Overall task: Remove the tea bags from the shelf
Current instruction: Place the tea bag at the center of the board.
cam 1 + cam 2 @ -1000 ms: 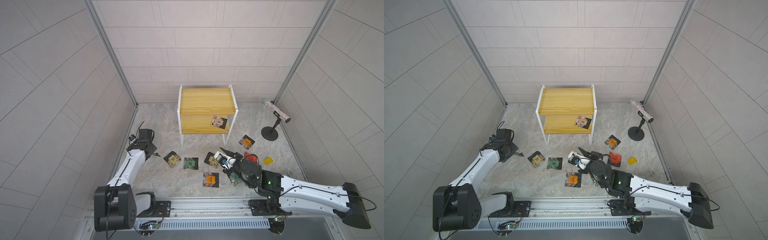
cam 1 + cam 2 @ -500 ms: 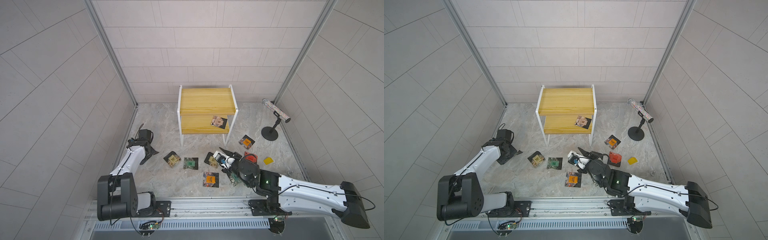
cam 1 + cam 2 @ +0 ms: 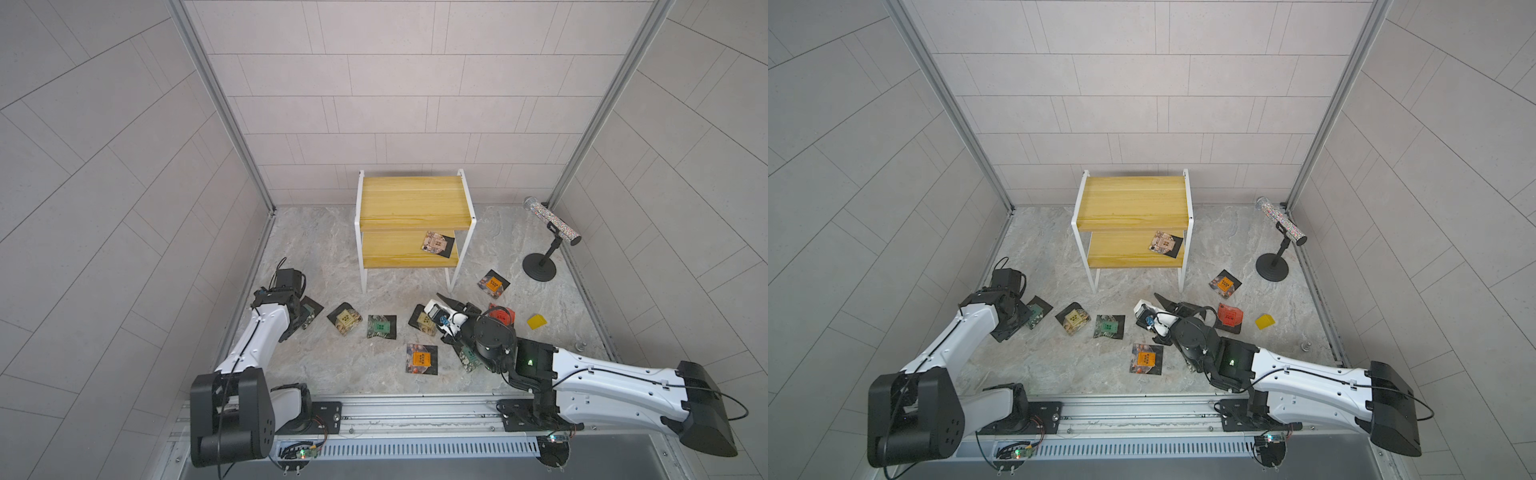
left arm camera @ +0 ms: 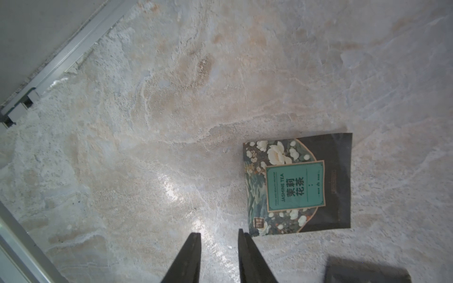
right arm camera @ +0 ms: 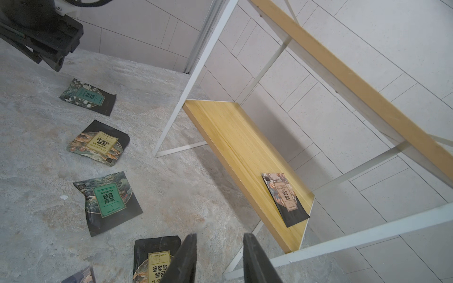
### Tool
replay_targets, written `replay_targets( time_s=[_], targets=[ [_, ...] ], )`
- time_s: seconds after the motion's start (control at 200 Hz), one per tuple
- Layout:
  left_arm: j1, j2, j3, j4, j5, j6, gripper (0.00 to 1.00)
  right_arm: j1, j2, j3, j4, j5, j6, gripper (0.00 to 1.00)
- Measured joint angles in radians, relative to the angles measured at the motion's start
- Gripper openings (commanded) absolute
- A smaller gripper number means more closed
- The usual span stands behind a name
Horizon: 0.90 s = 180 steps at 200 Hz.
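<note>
The shelf (image 3: 411, 208) (image 3: 1133, 203) (image 5: 235, 137) stands at the back of the floor. One tea bag (image 3: 436, 243) (image 3: 1166, 243) (image 5: 284, 198) lies flat on its lower board; the top board is bare. Several tea bags lie on the floor in front, among them a teal jasmine one (image 4: 296, 186) (image 3: 311, 312). My left gripper (image 4: 219, 236) is open just beside that bag's corner, with only floor between its fingers. Low in front of the shelf's right leg, my right gripper (image 5: 220, 239) (image 3: 445, 299) is open and empty, pointing at the shelf.
A glittery tube on a black stand (image 3: 548, 232) is at the back right. A plain yellow flat piece (image 3: 536, 321) and a small bolt (image 3: 579, 345) lie on the right of the floor. Walls close in on the left, back and right.
My left gripper has opened, and the jasmine tea bag now lies free on the floor beside it. The right arm has barely moved.
</note>
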Motion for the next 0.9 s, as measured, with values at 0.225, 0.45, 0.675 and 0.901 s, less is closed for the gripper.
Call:
replay_targets(
  time_s=[0.225,0.45,0.675,0.901],
  targets=[
    [0.0,-0.1,0.001,-0.009,0.082,0.016,0.55,-0.055,-0.035,0.033,-0.091,-0.024,0.09,0.49],
    [-0.001,-0.195,0.047,-0.018,0.227,0.08,0.65,-0.21,-0.065,0.151,-0.235,-0.076,0.281,0.62],
    [-0.042,-0.217,0.14,-0.023,0.362,0.135,0.71,-0.404,-0.082,0.224,-0.364,-0.2,0.471,0.66],
    [-0.131,-0.218,0.188,-0.016,0.441,0.167,0.72,-0.519,-0.074,0.255,-0.451,-0.335,0.601,0.7]
  ],
)
